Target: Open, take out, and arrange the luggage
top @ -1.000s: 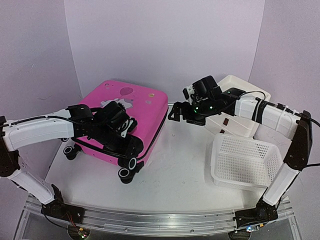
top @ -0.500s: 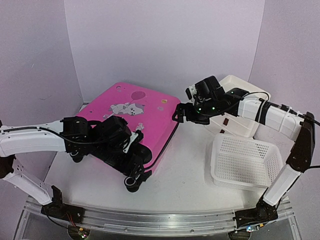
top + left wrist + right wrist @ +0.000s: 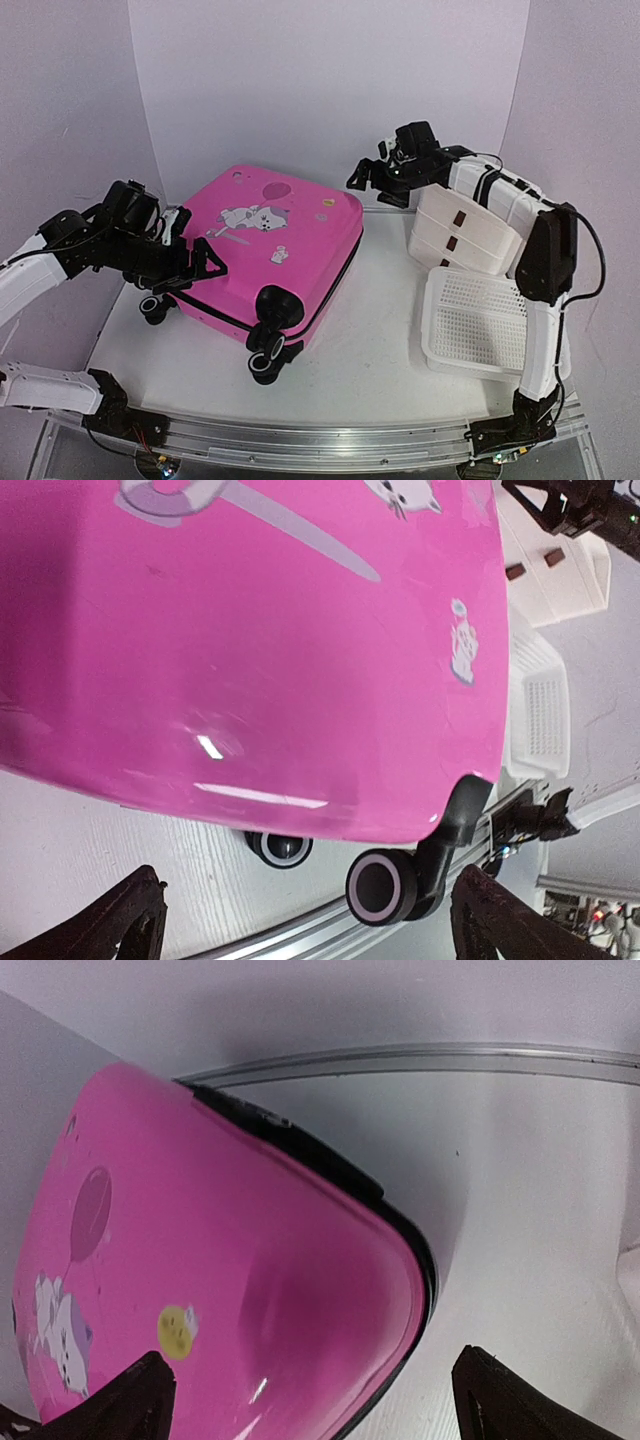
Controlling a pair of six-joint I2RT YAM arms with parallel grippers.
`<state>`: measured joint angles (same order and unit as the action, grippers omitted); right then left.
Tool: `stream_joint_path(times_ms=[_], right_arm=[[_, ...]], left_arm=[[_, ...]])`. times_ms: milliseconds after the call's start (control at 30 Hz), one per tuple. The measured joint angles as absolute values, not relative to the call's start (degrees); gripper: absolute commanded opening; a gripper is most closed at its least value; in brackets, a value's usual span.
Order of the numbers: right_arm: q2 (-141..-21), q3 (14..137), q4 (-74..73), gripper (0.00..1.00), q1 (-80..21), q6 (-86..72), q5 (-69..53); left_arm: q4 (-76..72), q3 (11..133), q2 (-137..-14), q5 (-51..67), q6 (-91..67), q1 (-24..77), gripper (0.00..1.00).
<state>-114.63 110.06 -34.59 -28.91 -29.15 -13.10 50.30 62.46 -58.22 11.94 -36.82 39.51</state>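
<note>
The luggage (image 3: 270,250) is a hot-pink hard-shell suitcase lying flat on the table, printed side up, its shells together along the black zip band. Its black wheels (image 3: 268,345) point toward the front edge. My left gripper (image 3: 200,268) hovers at the suitcase's left side, open and apart from it. In the left wrist view the pink shell (image 3: 260,650) and a wheel (image 3: 385,888) lie ahead of the empty left gripper (image 3: 310,925). My right gripper (image 3: 370,185) hangs open above the suitcase's far right corner (image 3: 330,1290), nothing between the fingers of the right gripper (image 3: 315,1390).
A white plastic drawer stack (image 3: 470,235) stands at the back right, under the right forearm. A white mesh basket (image 3: 490,320) sits in front of it. Walls close off the back and both sides. A metal rail (image 3: 320,440) runs along the near edge.
The suitcase slid to the right and settled flat. My left gripper opened, let go of it and drew back left. The right arm lifted up and back toward the wall.
</note>
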Motion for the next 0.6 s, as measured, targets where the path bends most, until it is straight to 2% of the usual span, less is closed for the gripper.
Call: stream_joint_path(times_ms=[333,467,600], right_arm=[[-134.61,131.46,-33.95,0.98,-26.92,-33.71,-24.38],[-135.63,130.69,-31.29,0.98,-26.46,-35.20,-29.56],[-131.96,121.27,-22.85,0.98,-25.50,-35.64,-33.82]], left_arm=[[44.29,59.48,-59.51,18.31,-39.00,26.48,0.99],[46.48,60.20,-63.11,17.32,-36.58,24.01,0.98],[51.55,65.52,-69.25,18.06,-34.09,21.39,0.98]])
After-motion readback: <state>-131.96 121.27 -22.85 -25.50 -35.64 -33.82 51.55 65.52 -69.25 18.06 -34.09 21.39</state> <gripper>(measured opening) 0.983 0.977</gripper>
